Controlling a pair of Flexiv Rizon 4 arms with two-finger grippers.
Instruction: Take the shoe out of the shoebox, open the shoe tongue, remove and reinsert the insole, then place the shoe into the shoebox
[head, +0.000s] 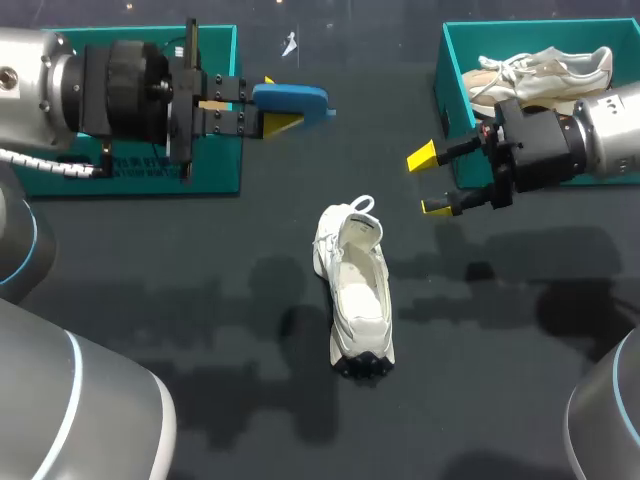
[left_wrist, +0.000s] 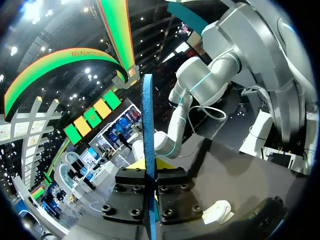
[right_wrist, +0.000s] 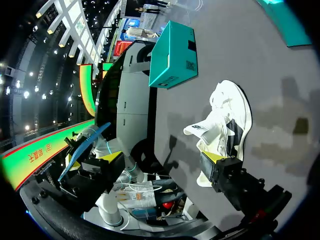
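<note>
Shoes (head: 355, 295) (head: 545, 72) number two, one on the surface (head: 200, 300), one in one of two shoeboxes (head: 455, 60) (head: 215, 165); left claw (head: 275, 102) clamps one insole (head: 295, 97), right claw (head: 430, 182) gapes.

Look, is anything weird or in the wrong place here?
The flat blue foam insole is out of the white sneaker, pinched in the left gripper above the dark table. The sneaker lies on it with its tongue flipped open, outside the teal cardboard shoebox. Nothing looks spilled or broken.

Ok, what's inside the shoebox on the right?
One pale laced shoe lies in the right shoebox. My right arm covers the box's near part, so anything there is hidden.
</note>
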